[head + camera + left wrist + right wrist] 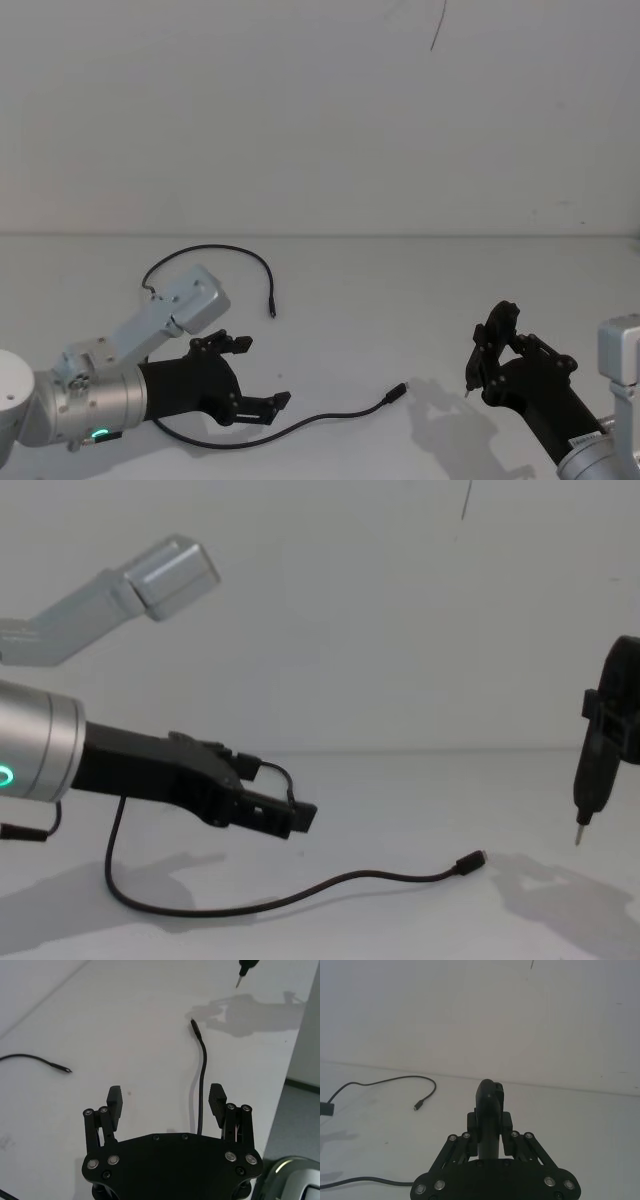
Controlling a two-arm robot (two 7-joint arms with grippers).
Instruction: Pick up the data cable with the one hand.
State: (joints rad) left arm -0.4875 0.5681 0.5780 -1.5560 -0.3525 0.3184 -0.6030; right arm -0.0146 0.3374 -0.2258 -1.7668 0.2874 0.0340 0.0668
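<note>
The data cable [300,428] is a thin black cord lying in a long loop on the white table. One plug [399,390] rests near the middle and the other end [272,312] lies farther back. My left gripper [255,375] hovers open just above the cord. In the left wrist view the cable [202,1080] runs between the two fingers, close to one finger [216,1099] and apart from both. The chest view shows the left gripper [285,815] clear of the table, with the cord [300,892] below it. My right gripper [492,352] is off to the right, shut on a black pen-like tool [490,1102].
The white table [400,290] meets a plain white wall at the back. In the left wrist view the table's edge [292,1065] drops off close beside the cable. The tool's metal tip [578,836] hangs above the table at the right.
</note>
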